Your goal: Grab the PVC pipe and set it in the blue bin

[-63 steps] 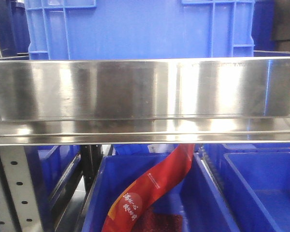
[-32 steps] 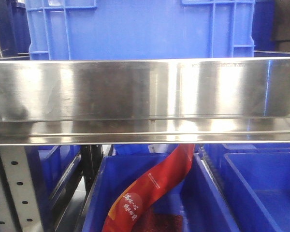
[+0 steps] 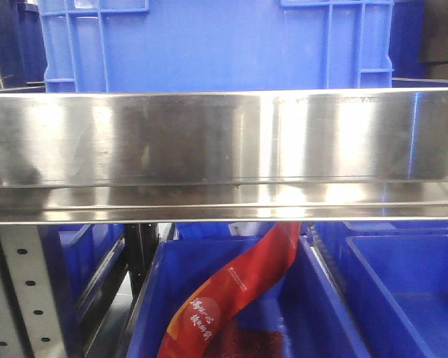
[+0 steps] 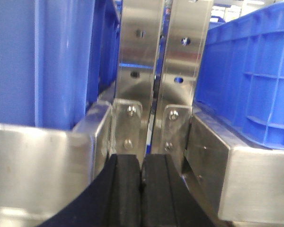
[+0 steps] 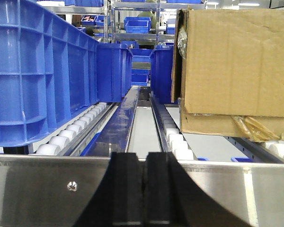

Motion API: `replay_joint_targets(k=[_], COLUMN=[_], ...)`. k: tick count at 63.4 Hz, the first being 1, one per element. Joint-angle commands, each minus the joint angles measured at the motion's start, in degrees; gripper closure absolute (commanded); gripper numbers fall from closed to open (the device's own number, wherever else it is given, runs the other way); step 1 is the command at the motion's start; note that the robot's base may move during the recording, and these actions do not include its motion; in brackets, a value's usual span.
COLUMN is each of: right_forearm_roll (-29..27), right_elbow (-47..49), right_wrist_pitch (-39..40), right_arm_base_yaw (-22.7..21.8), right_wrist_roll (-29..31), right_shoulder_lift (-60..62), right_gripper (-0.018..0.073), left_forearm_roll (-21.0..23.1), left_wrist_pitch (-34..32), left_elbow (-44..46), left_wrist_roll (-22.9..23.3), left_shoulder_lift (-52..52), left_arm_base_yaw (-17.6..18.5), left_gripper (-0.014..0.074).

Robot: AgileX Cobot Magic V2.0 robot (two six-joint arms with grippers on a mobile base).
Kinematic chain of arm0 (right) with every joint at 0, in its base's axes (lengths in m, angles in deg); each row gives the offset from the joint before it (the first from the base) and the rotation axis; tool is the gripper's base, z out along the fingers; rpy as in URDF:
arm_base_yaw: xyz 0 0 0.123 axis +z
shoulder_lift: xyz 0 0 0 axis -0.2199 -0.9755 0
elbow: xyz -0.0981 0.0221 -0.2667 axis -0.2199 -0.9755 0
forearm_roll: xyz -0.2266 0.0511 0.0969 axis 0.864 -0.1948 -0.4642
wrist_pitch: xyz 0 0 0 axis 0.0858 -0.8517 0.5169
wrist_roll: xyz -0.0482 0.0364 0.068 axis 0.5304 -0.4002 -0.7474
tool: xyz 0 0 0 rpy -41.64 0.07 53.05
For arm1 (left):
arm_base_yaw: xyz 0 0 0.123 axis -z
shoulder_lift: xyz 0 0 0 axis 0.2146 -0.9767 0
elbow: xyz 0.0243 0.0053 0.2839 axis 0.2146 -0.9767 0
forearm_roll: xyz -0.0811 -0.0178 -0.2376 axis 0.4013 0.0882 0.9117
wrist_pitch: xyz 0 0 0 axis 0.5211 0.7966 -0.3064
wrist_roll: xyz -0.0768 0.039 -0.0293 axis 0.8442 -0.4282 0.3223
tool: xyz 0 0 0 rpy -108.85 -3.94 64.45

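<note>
Behind the shiny steel shelf rail (image 3: 224, 153), in the front view, a large blue plastic bin (image 3: 216, 45) stands on the shelf. Below the rail, a red printed foil bag (image 3: 235, 291) leans inside a lower blue plastic crate (image 3: 325, 313). The white PVC pipe is not visible in any view, so I cannot tell where it is. The left gripper (image 4: 142, 189) has its black fingers pressed together with nothing between them, in front of two perforated steel uprights (image 4: 163, 71). The right gripper (image 5: 143, 189) is also closed and empty, facing a roller conveyor lane (image 5: 173, 137) between a blue ribbed crate (image 5: 38, 71) and a brown cardboard box (image 5: 234, 66).
</note>
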Motion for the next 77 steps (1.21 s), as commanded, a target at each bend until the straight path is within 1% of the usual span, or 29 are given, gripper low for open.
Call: replay_joint_targets(k=[1, 12, 77], right_forearm_roll=[0.3, 0.3, 0.3], right_elbow=[0.0, 0.0, 0.0], right_wrist_pitch=[1.2, 1.2, 1.2], right_arm_base_yaw=[-0.2, -0.2, -0.2], right_wrist_roll=[0.1, 0.1, 0.1], right_shoulder_lift=[0.2, 0.2, 0.2], right_gripper=[0.0727, 0.0727, 0.0727], left_forearm_roll=[0.1, 0.4, 0.4], left_wrist_pitch=[-1.9, -3.5, -3.5], left_elbow=[0.1, 0.1, 0.1], left_wrist_roll=[-3.0, -3.0, -3.0], left_shoulder_lift=[0.3, 0.3, 0.3], left_arm_base_yaw=[-0.2, -0.2, -0.2], left_gripper=[0.0708, 0.0708, 0.0708])
